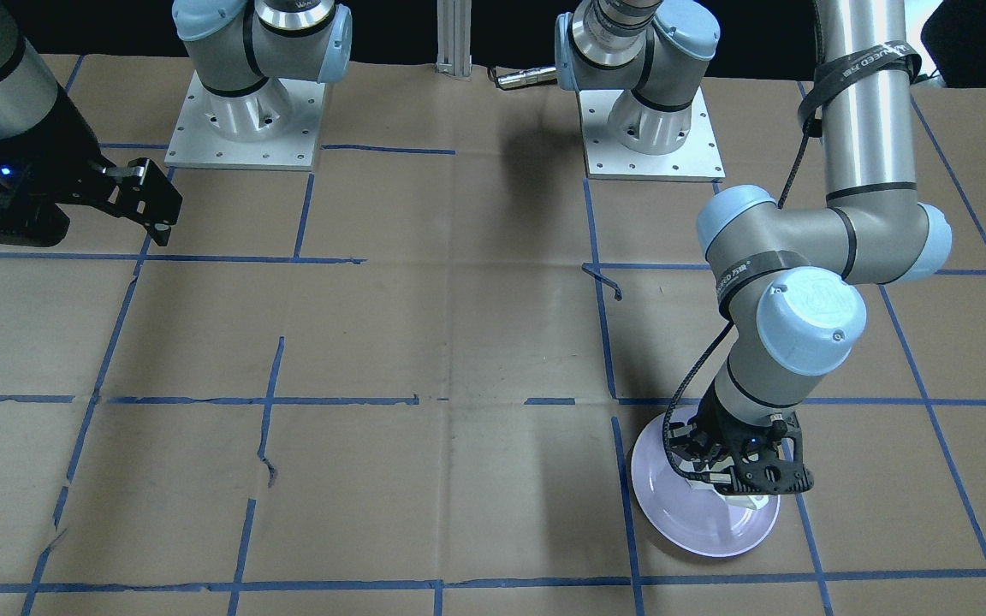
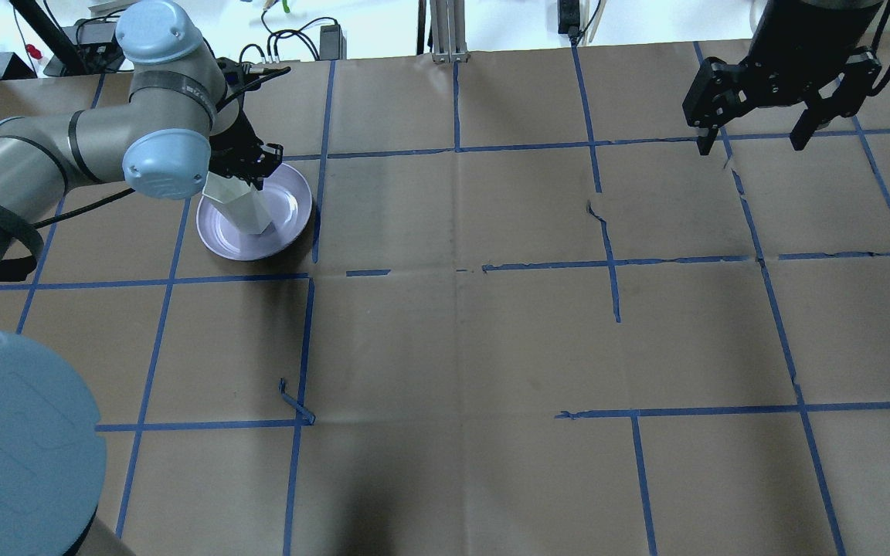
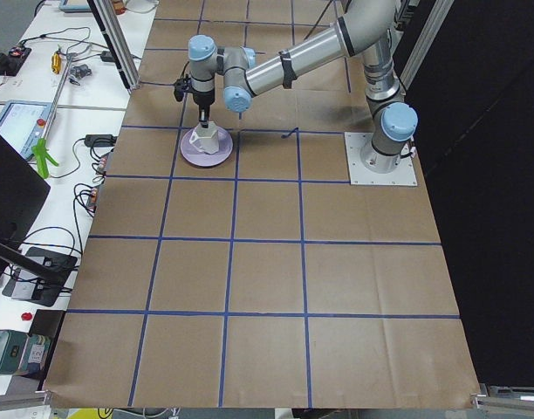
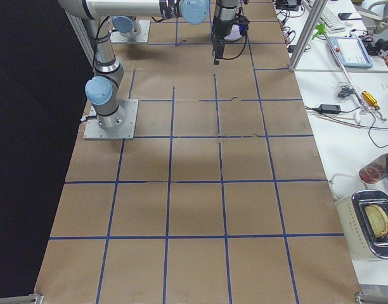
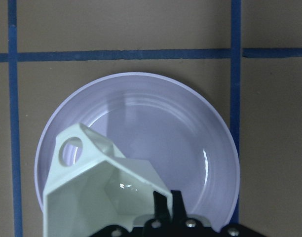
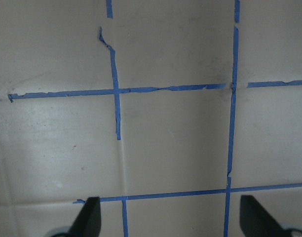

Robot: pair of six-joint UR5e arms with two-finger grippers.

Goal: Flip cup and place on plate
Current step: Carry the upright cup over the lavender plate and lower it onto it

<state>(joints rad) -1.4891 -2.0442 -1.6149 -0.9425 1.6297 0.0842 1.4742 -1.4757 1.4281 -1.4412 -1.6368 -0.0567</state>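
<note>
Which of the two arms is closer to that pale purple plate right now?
The left. The left gripper is right over the plate, shut on the rim of the cup. The right gripper hangs open far away across the table.

My cup (image 5: pixel 92 182) white, my plate (image 5: pixel 190 128) glossy pale lavender, my left gripper (image 2: pixel 248 171) and right gripper (image 2: pixel 754 145) black, my left arm (image 2: pixel 43 147) grey with pale blue joint caps (image 2: pixel 163 162), table (image 2: pixel 453 347) brown, gridded in blue tape (image 2: pixel 522 145)
</note>
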